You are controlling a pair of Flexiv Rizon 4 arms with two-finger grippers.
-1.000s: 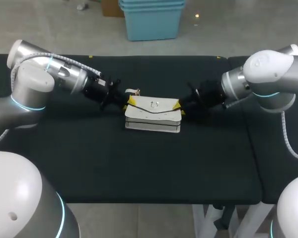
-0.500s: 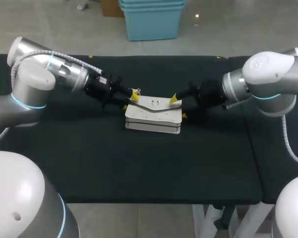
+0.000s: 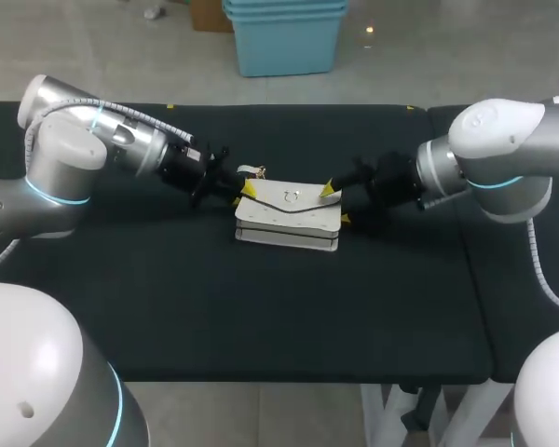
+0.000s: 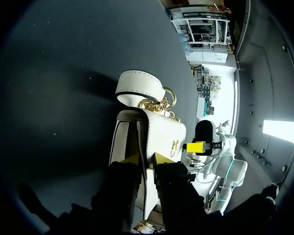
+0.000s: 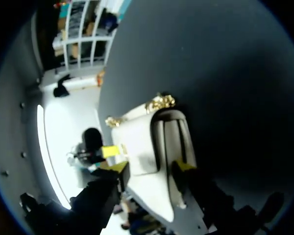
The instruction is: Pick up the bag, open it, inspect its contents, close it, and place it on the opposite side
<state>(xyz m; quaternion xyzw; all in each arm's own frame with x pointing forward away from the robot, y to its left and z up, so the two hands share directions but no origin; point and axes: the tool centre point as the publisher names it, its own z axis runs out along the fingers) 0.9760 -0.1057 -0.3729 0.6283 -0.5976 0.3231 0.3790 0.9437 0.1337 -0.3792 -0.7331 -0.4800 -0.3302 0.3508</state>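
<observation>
A white handbag (image 3: pixel 289 219) with a gold clasp lies flat at the middle of the black table. My left gripper (image 3: pixel 245 191) is at its left end. In the left wrist view the left gripper (image 4: pixel 145 157) is shut on the thin edge of the bag's flap (image 4: pixel 161 134), beyond which lie a white strap (image 4: pixel 139 88) and a gold chain. My right gripper (image 3: pixel 335 204) is at the right end, open. In the right wrist view the right gripper (image 5: pixel 151 167) has its fingers wide apart, one over the flap (image 5: pixel 137 152), one beside the bag's side.
The black table top (image 3: pixel 261 307) stretches well out in front of the bag and to both sides. A second black table (image 3: pixel 503 279) joins it on the right, under my right arm.
The right gripper was shut at the flap's right corner and has opened wide around that end. The left gripper opened briefly and has closed again on the left end.
</observation>
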